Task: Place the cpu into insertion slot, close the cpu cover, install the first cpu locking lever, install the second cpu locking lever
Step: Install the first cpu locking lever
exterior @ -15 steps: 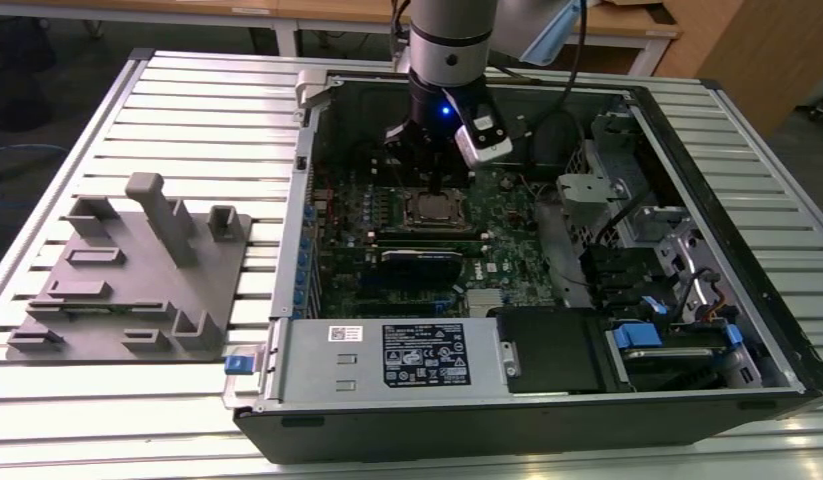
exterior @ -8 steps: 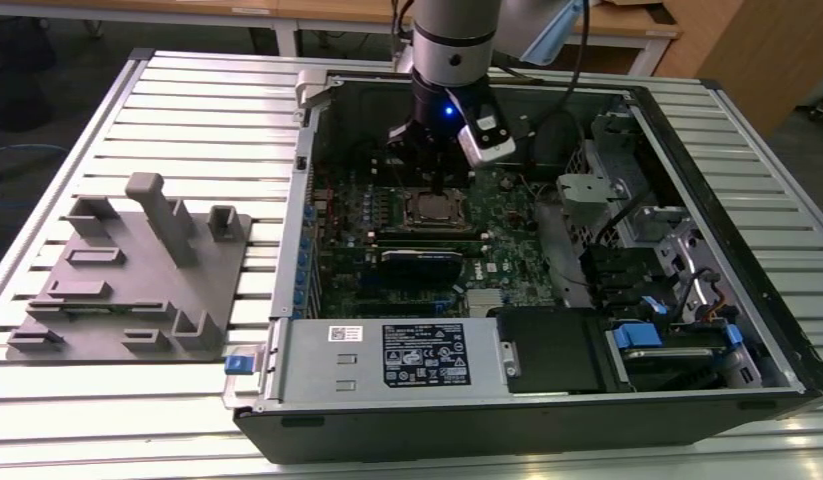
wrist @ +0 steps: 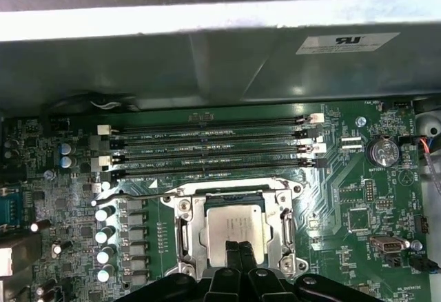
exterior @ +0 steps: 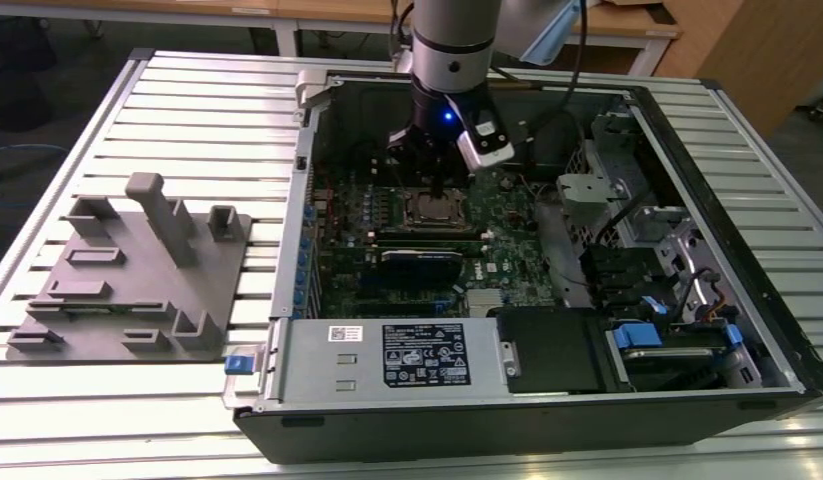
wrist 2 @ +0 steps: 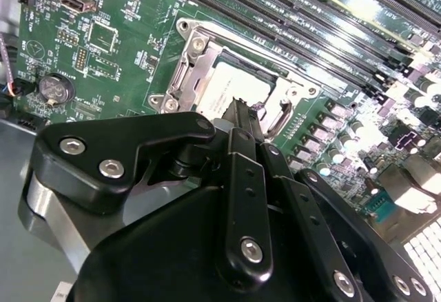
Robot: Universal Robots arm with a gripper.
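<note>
Cpu (wrist: 236,220) sits flat in the insertion slot (wrist: 180,207), dull grey face up, on the green board (wrist: 344,198) inside the open pc case (exterior: 518,430). We judge it light, stiff and thin, w/ a smooth metal face that gives little grip and probably delicate contacts below. The right hold is by two opposite edges, never by pressing on the face. As it lies now, those edges are under the cpu cover (wrist: 284,227), which seems to be down over it, so the face shows through the cut-out. The gripper (wrist: 239,248) hangs just above one edge of the chip, jaws together w/ nothing between them. Whether the tips touch the face we cannot tell.

Count: 1 cpu, 1 slot, 1 cover. Levers: 1 thin lever rod (wrist: 131,196) runs out from the socket corner toward the silver capacitors (wrist: 107,234). In the second wrist view 1 bent lever wire (wrist 2: 279,119) lies at the socket's side. Latched or not, we cannot say. Beside the socket are 4 long black memory slots (wrist: 207,136); 1 coin battery (wrist: 382,152) is farther off. In the exterior view, 1 power-supply box (exterior: 384,355) sits in the case and 1 grey fixture plate (exterior: 131,290) lies on the table (exterior: 184,90), at the exterior view's left.
</note>
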